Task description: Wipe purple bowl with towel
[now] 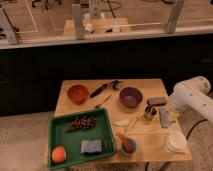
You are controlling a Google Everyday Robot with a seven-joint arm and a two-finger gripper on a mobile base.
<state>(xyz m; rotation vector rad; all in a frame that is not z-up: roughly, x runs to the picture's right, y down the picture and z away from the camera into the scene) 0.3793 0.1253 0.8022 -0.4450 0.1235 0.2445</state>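
The purple bowl (131, 97) stands upright on the back right part of the wooden table (150, 145). The towel (164, 118), a narrow grey folded strip, lies flat to the right of the bowl, near the table's right edge. My white arm (194, 97) reaches in from the right. Its gripper (171, 113) hangs at the table's right edge, just beside and above the towel and apart from the bowl, open with nothing in it.
An orange bowl (78, 93) and a black-handled utensil (102, 90) sit at the back left. A green tray (62, 131) holds grapes, an orange and a blue-grey pad. A metal cup (149, 113), dark block (157, 101), small cup (126, 145) and white container (175, 141) crowd the right side.
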